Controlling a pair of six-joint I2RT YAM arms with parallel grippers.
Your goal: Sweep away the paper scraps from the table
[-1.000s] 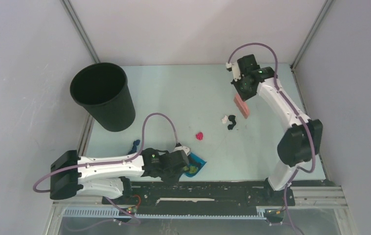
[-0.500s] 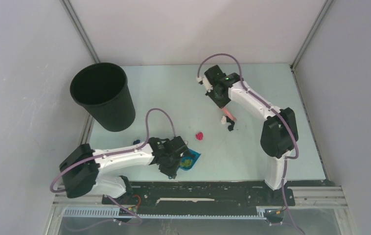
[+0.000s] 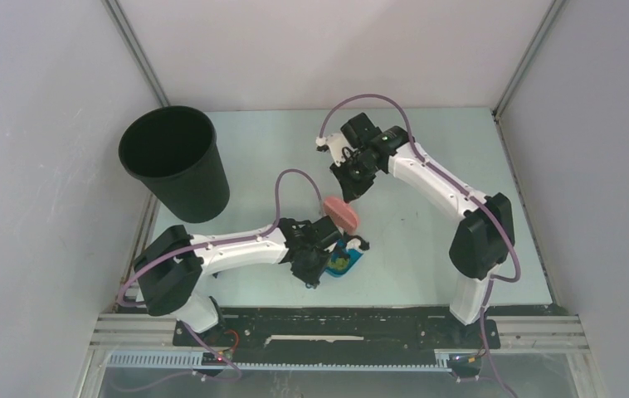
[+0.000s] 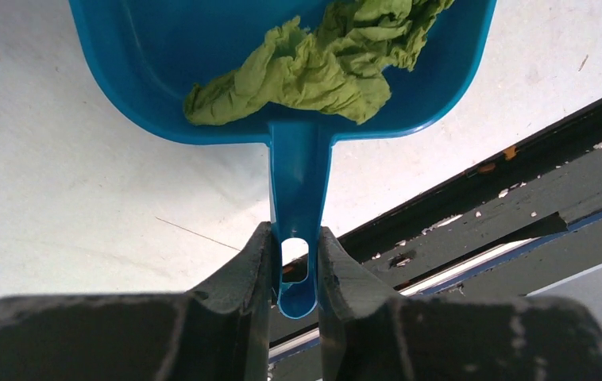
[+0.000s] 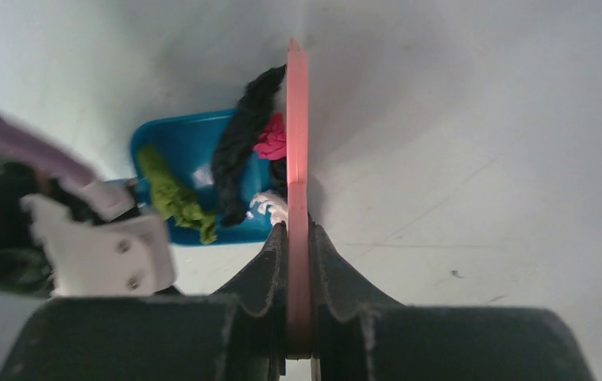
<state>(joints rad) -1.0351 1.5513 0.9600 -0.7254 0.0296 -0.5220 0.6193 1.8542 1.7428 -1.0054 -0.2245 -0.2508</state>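
Observation:
My left gripper is shut on the handle of the blue dustpan, which lies on the pale green table near the front rail. A green paper scrap lies in the pan. My right gripper is shut on the pink brush, whose head is at the pan's mouth. In the right wrist view a black scrap, a red scrap and a white scrap are bunched against the brush at the dustpan.
A tall black bin stands at the back left of the table. The black rail runs along the near edge. Grey-white walls enclose the other sides.
The right arm swung the brush left and toward the front, pushing the black, white and red scraps to the dustpan. The left arm slid the dustpan to the right.

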